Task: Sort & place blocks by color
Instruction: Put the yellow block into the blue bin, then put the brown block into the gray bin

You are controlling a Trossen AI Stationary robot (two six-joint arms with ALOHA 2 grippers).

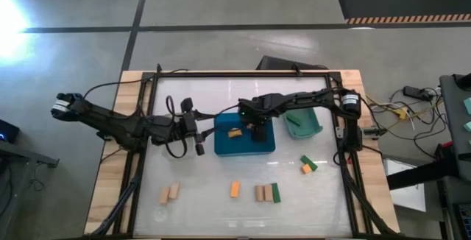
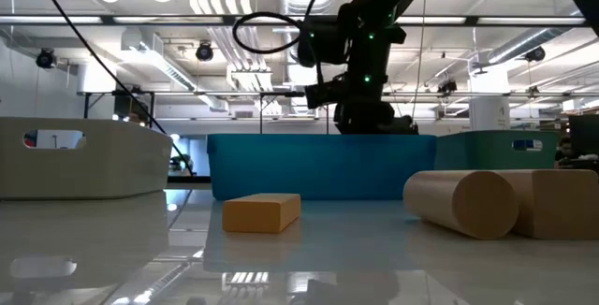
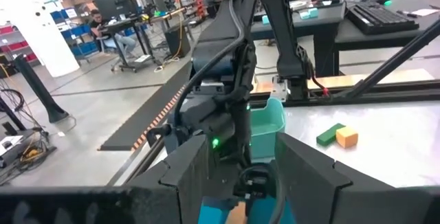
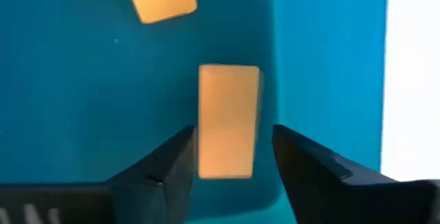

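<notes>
My right gripper [image 4: 230,165] hangs open over the blue bin [image 1: 265,146], pointing down. One orange block [image 4: 228,117] shows between its fingers with a gap on one side. I cannot tell whether it touches them. A second orange block [image 1: 235,132] lies on the bin floor. My left gripper [image 3: 258,176] is open with nothing in it, hovering left of the blue bin [image 1: 200,131] and pointing toward it. Loose blocks lie flat on the table near its front edge: a tan pair [image 1: 169,193], an orange one [image 1: 235,189], two tan ones with a green one [image 1: 266,193], and a green-and-orange pair [image 1: 307,165].
A teal bin [image 1: 303,122] sits right of the blue bin, under the right arm. In the low view a pale bin [image 2: 80,160] stands on the left. Black frame rails [image 1: 342,144] border the table. Bare white surface lies between the bins and the front row of blocks.
</notes>
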